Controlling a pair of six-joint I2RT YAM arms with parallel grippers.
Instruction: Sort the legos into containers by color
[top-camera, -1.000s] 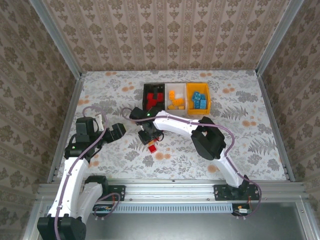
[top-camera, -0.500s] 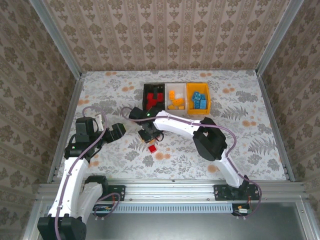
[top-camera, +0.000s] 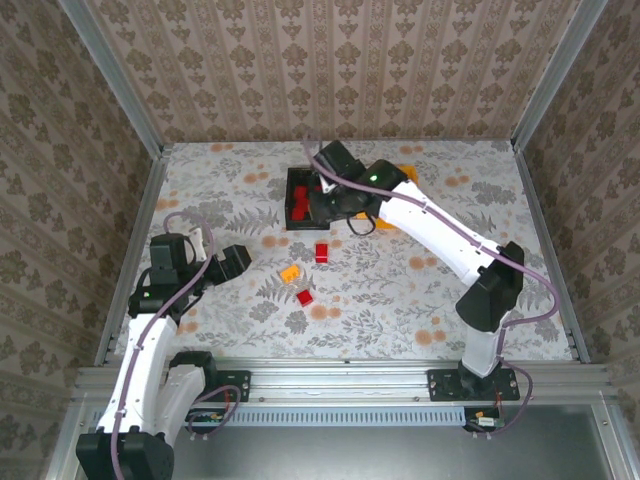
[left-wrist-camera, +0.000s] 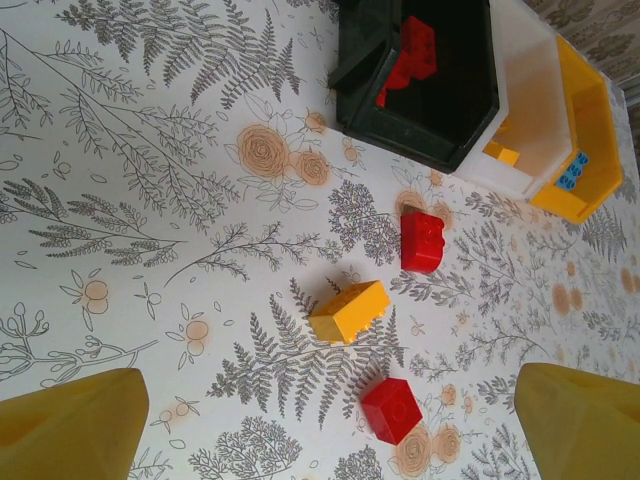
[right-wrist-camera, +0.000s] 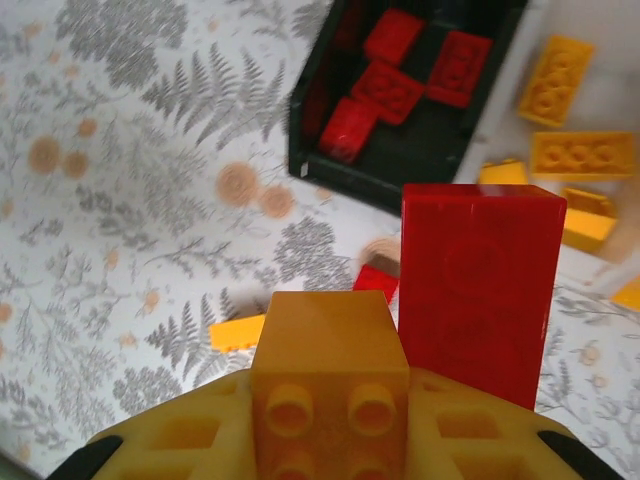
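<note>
- An orange-yellow plastic brick is clenched in the right gripper (top-camera: 323, 192), with a red rectangular plastic brick against it, outside the grip. The red one's long axis runs out along the fingers.
- The black open-top plastic bin (right-wrist-camera: 300, 150), which holds red bricks, lies just ahead and left of the pair. From above, the claw hangs over it.
- Half a second ago this claw was low over the table (top-camera: 450, 290); now it is at the bins.
- The left gripper (top-camera: 238, 262) has not moved; its fingers are spread and empty.

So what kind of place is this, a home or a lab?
Probably a robot test cell, not a home: wallpaper-patterned panels in a metal frame box in a floral table, the left arm and right arm are bolted by a rail at its edge, and legos lie near a black bin.
</note>
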